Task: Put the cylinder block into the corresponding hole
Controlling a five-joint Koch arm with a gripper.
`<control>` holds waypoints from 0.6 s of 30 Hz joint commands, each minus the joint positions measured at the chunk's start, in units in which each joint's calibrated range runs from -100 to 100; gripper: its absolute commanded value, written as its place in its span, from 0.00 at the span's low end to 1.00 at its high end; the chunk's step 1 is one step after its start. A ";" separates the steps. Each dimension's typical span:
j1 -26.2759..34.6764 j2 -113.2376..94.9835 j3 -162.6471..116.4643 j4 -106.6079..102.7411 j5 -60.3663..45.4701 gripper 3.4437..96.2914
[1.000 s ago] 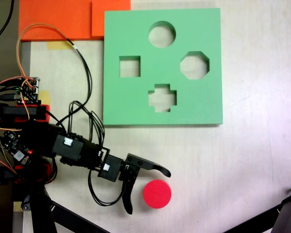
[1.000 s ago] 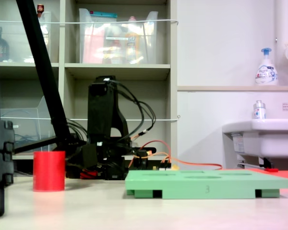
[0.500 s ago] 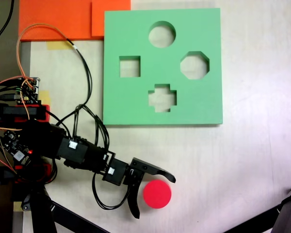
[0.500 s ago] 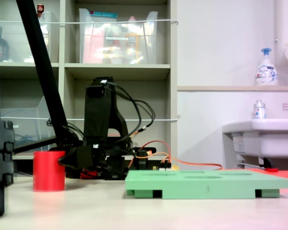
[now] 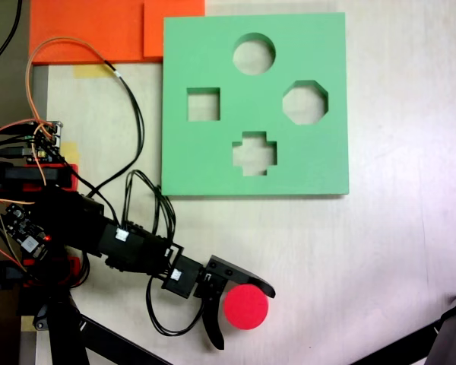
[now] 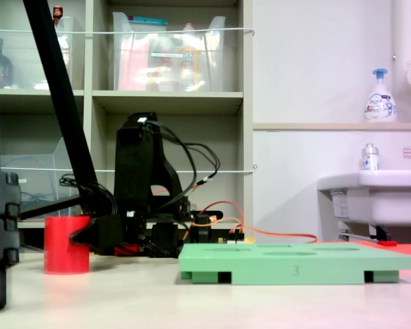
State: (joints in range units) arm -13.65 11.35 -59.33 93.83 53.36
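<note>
red cylinder block (image 5: pixel 245 307) standing upright on the pale surface (image 5: pixel 380 251), near the first exterior view's bottom edge and well apart from the green board (image 5: pixel 213 160). hand (image 5: pixel 242 314) spread apart, one finger curving over the block's far side, the other reaching down past its left flank, so bracketing rather than clamping; placed that way, by the look of it, to close across the round wall. contact of either finger with the foam too fine to tell. in the second exterior view, block (image 6: pixel 66 244) low at the left with the hand (image 6: pixel 90 234) pressed in beside it. round hole (image 5: pixel 254 54) at the board's far edge, beyond the cross cut-out (image 5: pixel 254 153) and the octagon (image 5: pixel 305 102). bare surface between block and board, so room to lift and carry; cables (image 5: pixel 140 199) bunched near the board's near-left corner, worth clearing.
</note>
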 commanded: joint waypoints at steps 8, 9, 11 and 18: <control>-0.78 1.77 3.30 6.17 -0.29 0.63; -0.83 1.77 3.30 6.17 -0.29 0.59; -0.88 1.77 3.30 6.17 -0.34 0.50; -0.59 1.63 4.50 6.17 -0.29 0.42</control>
State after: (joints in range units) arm -14.33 13.27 -56.79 93.83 53.31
